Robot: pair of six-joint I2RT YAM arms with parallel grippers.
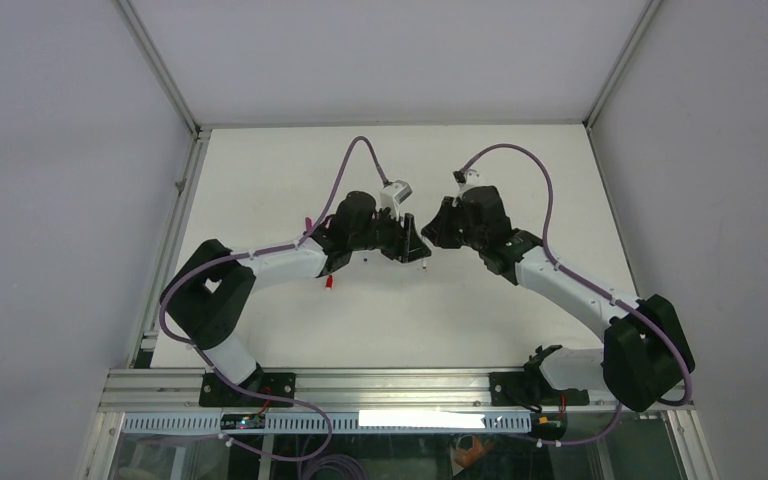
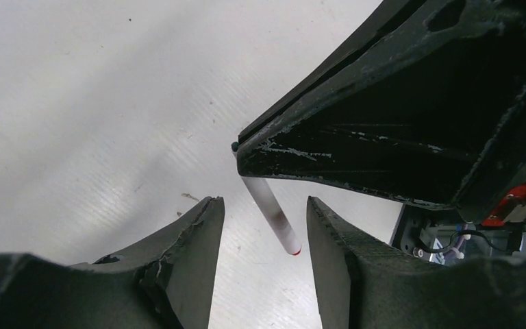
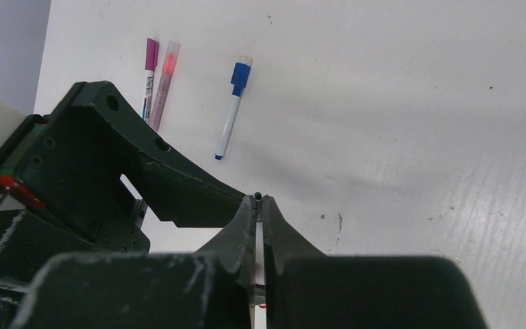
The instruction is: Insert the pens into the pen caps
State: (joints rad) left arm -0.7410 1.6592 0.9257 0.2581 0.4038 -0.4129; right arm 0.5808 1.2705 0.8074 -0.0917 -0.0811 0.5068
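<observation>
Left claw (image 2: 261, 200) stands apart around a white pen (image 2: 274, 219) clamped in the right claw (image 3: 259, 199).

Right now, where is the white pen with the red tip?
In the left wrist view, the white pen hangs from the shut right gripper, its red tip down between the open fingers of the left gripper, touching neither.

No legible text, brand, number or sign in any view; the only print noted is dark lettering running along the white barrel of the magenta-capped pen (image 3: 148, 81) in the right wrist view, too small and blurred to read.
</observation>
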